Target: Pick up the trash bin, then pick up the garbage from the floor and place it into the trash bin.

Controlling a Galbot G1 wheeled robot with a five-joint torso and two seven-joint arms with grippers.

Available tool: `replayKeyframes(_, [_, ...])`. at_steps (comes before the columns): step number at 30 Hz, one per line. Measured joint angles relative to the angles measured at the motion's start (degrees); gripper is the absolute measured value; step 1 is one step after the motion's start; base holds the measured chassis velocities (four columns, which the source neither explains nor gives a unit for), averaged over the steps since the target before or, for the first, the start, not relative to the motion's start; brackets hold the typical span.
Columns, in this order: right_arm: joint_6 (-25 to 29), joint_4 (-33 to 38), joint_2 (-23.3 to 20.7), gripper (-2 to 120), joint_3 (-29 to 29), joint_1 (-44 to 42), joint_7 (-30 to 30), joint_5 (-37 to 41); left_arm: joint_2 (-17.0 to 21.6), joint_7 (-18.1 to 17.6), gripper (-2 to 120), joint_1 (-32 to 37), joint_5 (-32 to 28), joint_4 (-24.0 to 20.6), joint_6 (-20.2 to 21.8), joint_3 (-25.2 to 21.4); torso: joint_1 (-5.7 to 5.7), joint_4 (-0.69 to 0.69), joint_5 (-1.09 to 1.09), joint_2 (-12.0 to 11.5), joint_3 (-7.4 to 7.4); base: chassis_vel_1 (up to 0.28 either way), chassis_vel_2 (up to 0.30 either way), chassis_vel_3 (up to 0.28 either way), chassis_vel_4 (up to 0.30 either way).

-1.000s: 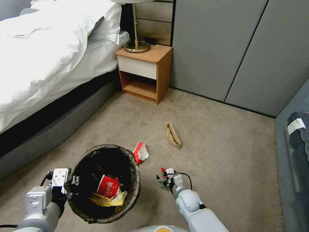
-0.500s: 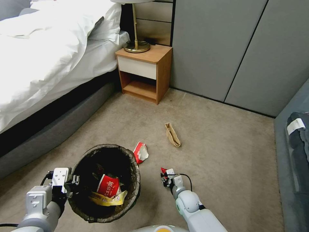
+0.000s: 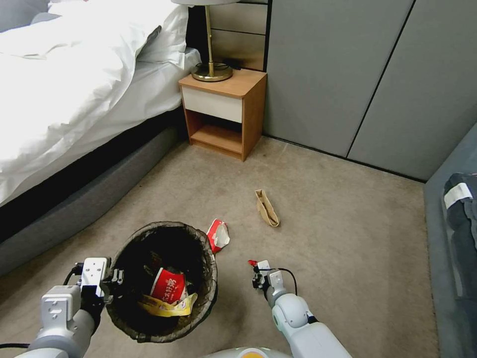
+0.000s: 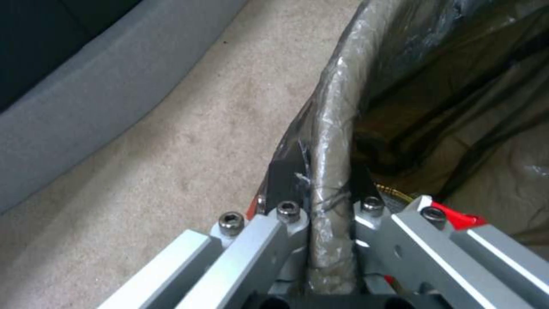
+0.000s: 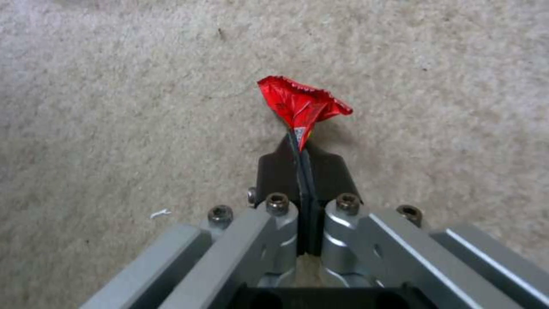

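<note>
The right gripper (image 5: 301,154), low over the carpet (image 3: 338,238), pinches a small red wrapper (image 5: 300,103); lifting should be clean and high enough to clear the rim. The left gripper (image 4: 326,189) clamps the trash bin (image 3: 208,258) rim, which should stay steady just to the left.

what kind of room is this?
Most likely a bedroom, perhaps a hotel room: a bed with white bedding, a wooden nightstand carrying a brass lamp, and carpeted floor beside grey wall panels.
</note>
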Motion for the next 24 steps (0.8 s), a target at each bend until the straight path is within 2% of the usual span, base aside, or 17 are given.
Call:
replayKeyframes(3, [0.1, 2.2, -0.5, 0, 0.3, -0.6, 0.3, 0.0, 0.1, 0.0, 1, 0.0, 0.0, 0.0, 0.0, 0.0, 0.0, 0.0, 0.0, 0.0, 0.0, 0.0, 0.0, 0.0, 0.0])
replayKeyframes(5, [0.0, 8.1, -2.0, 0, 0.8, -2.4, 0.7, 0.4, 0.2, 0.0, 1, 0.0, -0.1, 0.0, 0.0, 0.0, 0.0, 0.0, -0.01, 0.0, 0.0, 0.0, 0.0, 0.0, 0.0])
replayKeyframes(6, [0.0, 8.1, -2.0, 0, 0.8, -2.4, 0.7, 0.4, 0.2, 0.0, 1, 0.0, -0.1, 0.0, 0.0, 0.0, 0.0, 0.0, -0.01, 0.0, 0.0, 0.0, 0.0, 0.0, 0.0])
replayKeyframes(9, [-1.4, 19.0, -5.1, 0, 1.8, -6.3, 0.9, 2.8, 0.2, 0.1, 1, -0.1, -0.2, 0.0, 0.0, 0.0, 0.0, -0.01, -0.02, 0.0, 0.0, 0.0, 0.0, 0.0, 0.0])
replayKeyframes(10, [-1.4, 19.0, -5.1, 0, 1.8, -6.3, 0.9, 2.8, 0.2, 0.1, 1, -0.1, -0.2, 0.0, 0.0, 0.0, 0.0, -0.01, -0.02, 0.0, 0.0, 0.0, 0.0, 0.0, 0.0])
replayKeyframes(12, [-2.7, 27.7, -7.3, 0, 2.5, -9.0, 1.2, 4.7, 0.2, 0.1, 1, -0.1, -0.4, 0.0, 0.0, 0.0, 0.0, 0.0, 0.0, 0.0, 0.0, 0.0, 0.0, 0.0, 0.0])
replayKeyframes(13, [-2.7, 27.7, -7.3, 0, 2.5, -9.0, 1.2, 4.7, 0.2, 0.1, 1, -0.1, -0.4, 0.0, 0.0, 0.0, 0.0, 0.0, 0.0, 0.0, 0.0, 0.0, 0.0, 0.0, 0.0])
replayKeyframes(15, [-4.5, 38.4, -9.7, 0, 3.2, -11.9, 1.3, 7.0, 0.3, 0.1, 1, -0.2, -0.4, 0.0, 0.0, 0.2, 0.0, 0.01, -0.01, 0.0, -0.01, 0.0, 0.0, 0.0, 0.0])
replayKeyframes(16, [-5.1, 41.5, -10.5, 0, 3.3, -12.8, 1.3, 7.5, 0.3, 0.1, 1, -0.2, -0.4, 0.0, 0.0, 0.3, 0.0, 0.01, -0.02, 0.0, -0.01, 0.0, 0.0, 0.0, 0.0])
replayKeyframes(17, [-5.1, 41.5, -10.5, 0, 3.3, -12.8, 1.3, 7.5, 0.3, 0.1, 1, -0.2, -0.4, 0.0, 0.0, 0.3, 0.0, 0.01, -0.02, 0.0, -0.01, 0.0, 0.0, 0.0, 0.0])
replayKeyframes(20, [-6.6, 52.8, -12.8, 0, 3.2, -15.4, 1.3, 8.8, 0.5, 0.1, 1, -0.3, -0.5, 0.0, 0.0, 0.8, 0.0, 0.0, -0.02, 0.0, -0.01, 0.0, 0.0, 0.0, 0.0])
replayKeyframes(21, [-6.6, 52.8, -12.8, 0, 3.2, -15.4, 1.3, 8.8, 0.5, 0.1, 1, -0.3, -0.5, 0.0, 0.0, 0.8, 0.0, 0.0, -0.02, 0.0, -0.01, 0.0, 0.0, 0.0, 0.0])
replayKeyframes(24, [-7.5, 60.7, -14.0, 0, 1.7, -17.2, 0.2, 9.3, 0.6, 0.1, 1, -0.3, -0.5, 0.0, 0.1, 1.2, 0.0, 0.0, -0.02, 0.0, -0.01, 0.0, 0.0, 0.0, 0.0])
